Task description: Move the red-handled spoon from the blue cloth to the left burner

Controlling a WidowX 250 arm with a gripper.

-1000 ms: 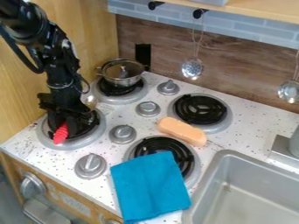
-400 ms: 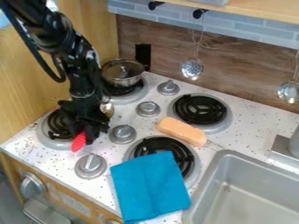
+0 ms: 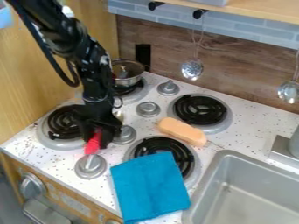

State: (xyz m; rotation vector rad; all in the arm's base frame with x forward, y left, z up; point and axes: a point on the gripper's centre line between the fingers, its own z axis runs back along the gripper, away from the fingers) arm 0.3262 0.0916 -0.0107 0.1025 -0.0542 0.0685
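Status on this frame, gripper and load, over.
Gripper holding red object. Front-left silver knob right by its lower end. Blue cloth over the nearest burner.

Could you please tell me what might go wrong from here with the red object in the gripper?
The red object hangs down from the gripper, so it could slip or twist if the hold is weak. Its lower end appears close to the front knob and might bump it. The blue cloth overlaps a burner nearby, so a low sideways move might snag it.
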